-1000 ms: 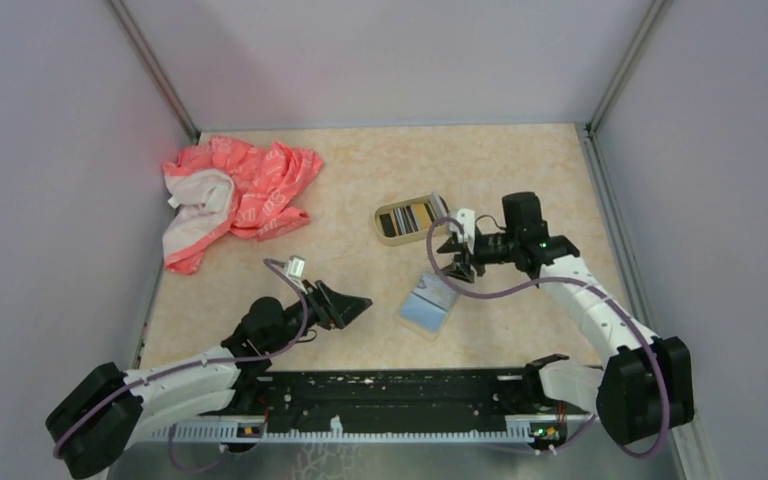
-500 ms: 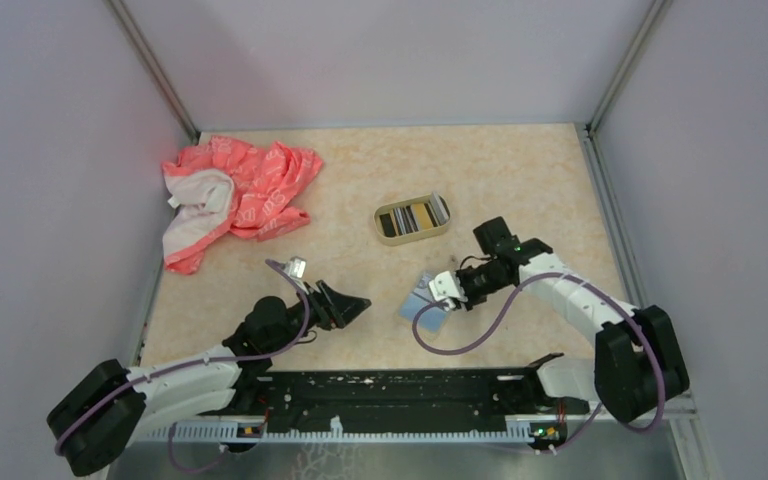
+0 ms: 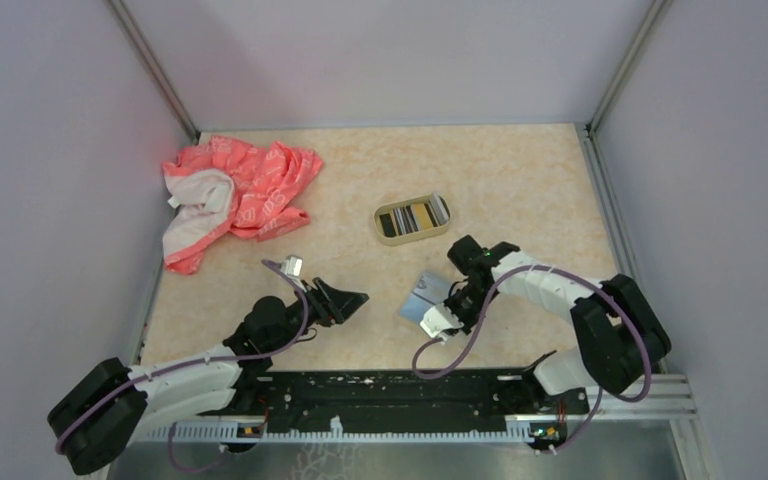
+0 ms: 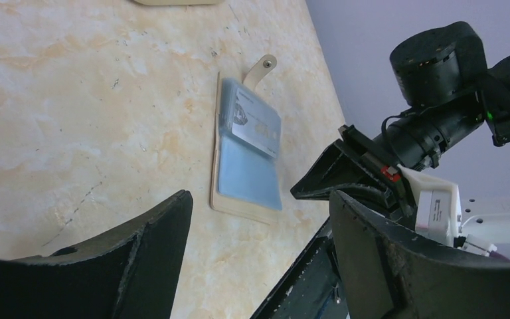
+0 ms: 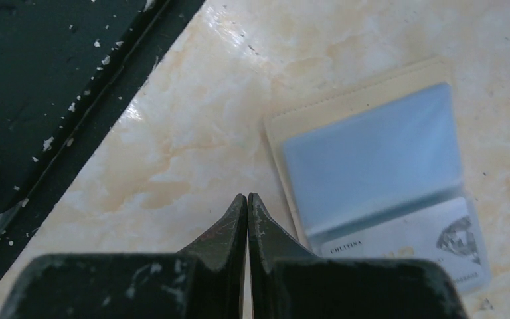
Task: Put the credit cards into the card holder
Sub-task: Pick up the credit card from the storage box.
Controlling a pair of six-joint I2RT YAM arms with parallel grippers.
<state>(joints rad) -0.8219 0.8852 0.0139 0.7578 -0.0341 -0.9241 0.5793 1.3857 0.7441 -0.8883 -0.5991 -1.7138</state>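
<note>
Top external: tan fold-out card holder (image 3: pixel 422 296) lies open and flat on the table (image 3: pixel 520 180), near the middle, toward the arm bases. Clear bluish sleeves face up. One silvery card (image 4: pixel 255 123) sits in the sleeve by the snap tab.

Remaining credit cards (image 3: pixel 410 217) stand on edge in an olive-rimmed tin (image 3: pixel 378 221), farther out and well apart from the holder.

Right gripper (image 3: pixel 438 318): fingers pressed together, nothing between. Tip is low over the table, just beside the holder's edge; contact can't be told. From above, its body and looped purple cable (image 3: pixel 460 345) hide the holder's near right corner.

Left gripper (image 3: pixel 352 298): jaws wide, empty, aimed at the holder from the left with bare table between.

Pink cloth (image 3: pixel 235 195) is bunched at the far left, well clear. Black base rail (image 3: pixel 390 395) runs along the near edge.
</note>
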